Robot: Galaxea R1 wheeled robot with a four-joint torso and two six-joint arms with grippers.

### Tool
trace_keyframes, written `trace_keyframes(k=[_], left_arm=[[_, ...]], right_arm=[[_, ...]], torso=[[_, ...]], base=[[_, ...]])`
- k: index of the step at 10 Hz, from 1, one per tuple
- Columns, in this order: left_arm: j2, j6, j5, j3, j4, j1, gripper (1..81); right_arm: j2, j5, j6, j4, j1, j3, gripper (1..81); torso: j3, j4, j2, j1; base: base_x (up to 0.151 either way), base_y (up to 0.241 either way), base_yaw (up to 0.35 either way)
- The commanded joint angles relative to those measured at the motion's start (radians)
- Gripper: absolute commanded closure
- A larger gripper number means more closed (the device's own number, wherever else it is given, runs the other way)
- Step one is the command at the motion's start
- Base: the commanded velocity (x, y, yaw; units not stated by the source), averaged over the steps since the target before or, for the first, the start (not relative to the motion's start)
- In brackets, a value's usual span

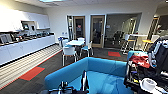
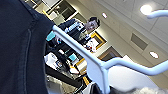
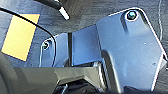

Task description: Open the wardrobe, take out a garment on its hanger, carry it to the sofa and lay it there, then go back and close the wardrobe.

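Straight ahead of the robot, from about 10 to 2 o'clock low in the head view, stands the blue sofa (image 1: 100,72), its rounded back away from the camera and its seat facing the robot. Beyond it at 12 o'clock, white chairs (image 1: 69,52) ring a small round table (image 1: 75,43).

Up close in the left wrist view, the black garment (image 2: 20,50) hangs over one shoulder of the white hanger (image 2: 100,70), whose neck runs down toward the left claw; whether that claw is clamped on it I cannot tell. A person (image 2: 82,27) stands beyond. Whether the right claw is open or closed I cannot tell either.
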Motion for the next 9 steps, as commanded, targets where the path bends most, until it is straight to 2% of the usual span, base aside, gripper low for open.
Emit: trace_keyframes(k=[1, 9], left_arm=[[-0.012, 0.017, -0.045, 0.050, 0.039, -0.126, 81.1], [-0.024, 0.014, -0.038, 0.055, 0.040, -0.126, 81.1]], right_arm=[[0.013, -0.051, -0.005, -0.009, 0.034, 0.010, 1.0], [0.013, -0.054, -0.008, -0.012, 0.037, 0.010, 1.0]], torso=[[0.000, 0.000, 0.000, 0.000], [0.000, 0.000, 0.000, 0.000]], base=[[0.000, 0.000, -0.253], [0.000, 0.000, -0.250]])
